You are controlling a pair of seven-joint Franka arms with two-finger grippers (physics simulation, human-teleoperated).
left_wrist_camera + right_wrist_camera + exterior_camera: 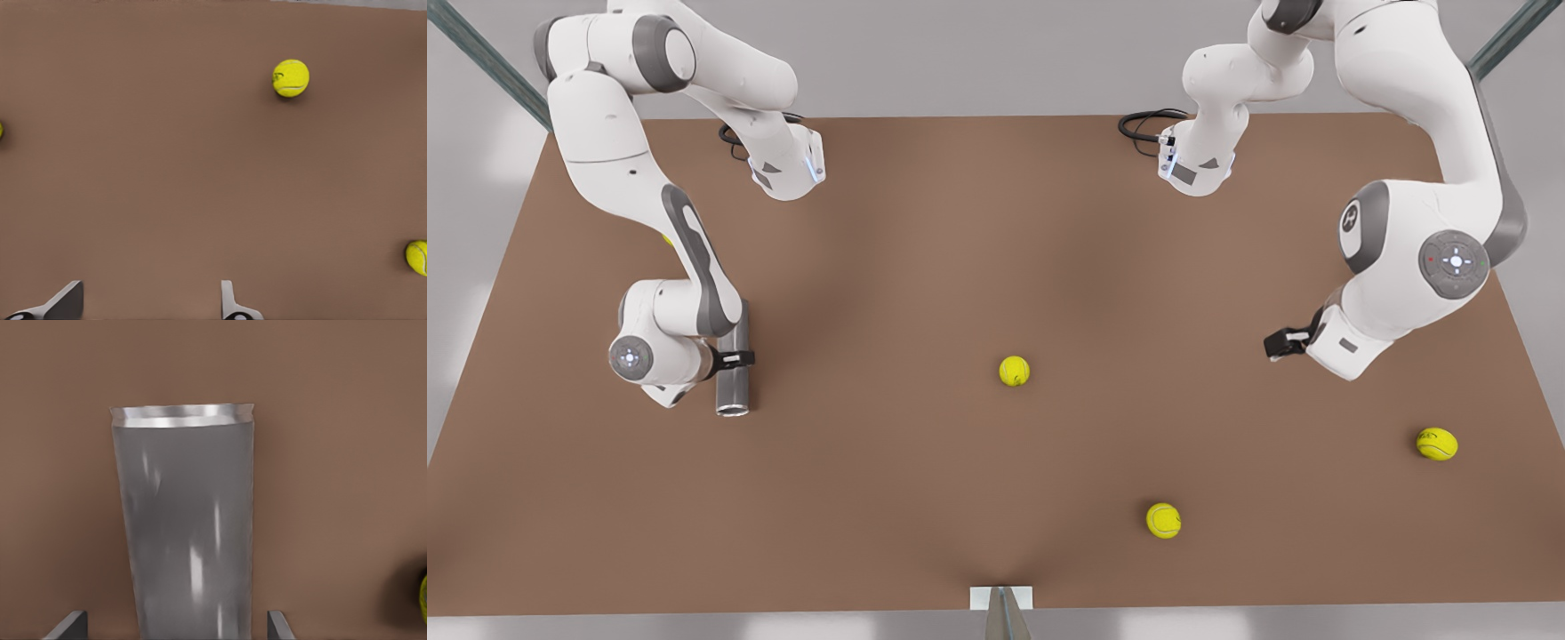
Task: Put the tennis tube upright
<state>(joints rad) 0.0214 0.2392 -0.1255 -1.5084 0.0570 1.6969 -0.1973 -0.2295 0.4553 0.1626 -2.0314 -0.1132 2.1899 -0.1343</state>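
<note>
Front view: high overhead, looking down on the whole brown table (925, 267). Left wrist view: looks past its spread fingertips (230, 303) at distant tabletop. Right wrist view: close on the tennis tube (190, 533) between its fingertips.

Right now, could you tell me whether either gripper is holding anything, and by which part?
Nothing yet: the right gripper straddles the tube mid-length, fingers open, not touching; the left gripper waits open.

No readable text, label, brand or number for you anywhere, dark markings on the tennis ball (1437, 444) closest to the left gripper (1278, 343) too small to make out, tennis tube (733, 373) at the right gripper (734, 359) plain and unmarked
</note>
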